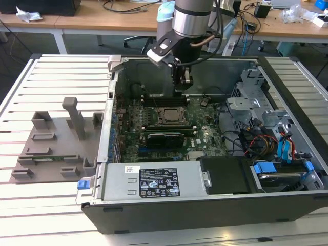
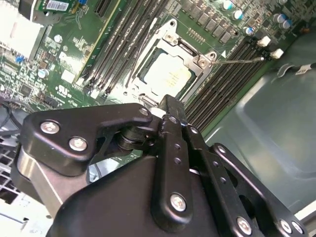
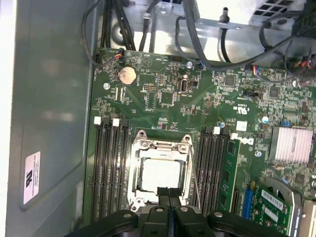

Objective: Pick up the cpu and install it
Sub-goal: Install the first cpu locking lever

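Black jaws clenched together, gripping nothing, hovering inside open dark computer case (image 1: 205,211); pale silver-white flat square cpu (image 3: 159,174) seated in metal-framed socket (image 3: 144,144) beneath jaws

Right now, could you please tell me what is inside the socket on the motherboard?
The cpu lies flat inside the socket, its pale top showing in the first wrist view. The tool covers one socket edge, and whatever lies under the chip is hidden.
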Motion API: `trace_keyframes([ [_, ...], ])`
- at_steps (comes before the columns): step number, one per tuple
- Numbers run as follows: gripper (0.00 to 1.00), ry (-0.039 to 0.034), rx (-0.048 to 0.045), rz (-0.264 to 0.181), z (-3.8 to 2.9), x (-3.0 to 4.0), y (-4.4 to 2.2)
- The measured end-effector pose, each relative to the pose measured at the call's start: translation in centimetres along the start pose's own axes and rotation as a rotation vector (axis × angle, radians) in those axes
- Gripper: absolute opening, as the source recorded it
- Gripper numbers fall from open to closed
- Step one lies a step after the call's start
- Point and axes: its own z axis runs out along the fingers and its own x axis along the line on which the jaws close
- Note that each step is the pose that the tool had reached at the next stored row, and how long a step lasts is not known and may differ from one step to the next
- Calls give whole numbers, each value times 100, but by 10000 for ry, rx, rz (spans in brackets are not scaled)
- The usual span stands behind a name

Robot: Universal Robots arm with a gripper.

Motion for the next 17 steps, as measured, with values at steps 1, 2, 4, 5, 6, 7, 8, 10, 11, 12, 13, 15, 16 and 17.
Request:
trace_keyframes([
  [1, 11, -11, -9, -183, 0, 0, 0],
  [2, 11, -17, -15, -292, 0, 0, 0],
  [4, 11, -34, -30, -587, 0, 0, 0],
  [5, 11, -48, -42, -829, 0, 0, 0],
  [6, 11, -58, -53, -1014, 0, 0, 0],
  [7, 11, -67, -60, -1166, 0, 0, 0],
  [8, 11, -71, -63, -1227, 0, 0, 0],
  [10, 11, -91, -83, -1590, 0, 0, 0],
  [11, 11, -98, -88, -1704, 0, 0, 0],
  [12, 11, -105, -94, -1820, 0, 0, 0],
  [13, 11, -112, -100, -1935, 0, 0, 0],
  [15, 11, -131, -118, -2274, 0, 0, 0],
  [16, 11, -139, -125, -2413, 0, 0, 0],
  [17, 11, -143, -129, -2492, 0, 0, 0],
])
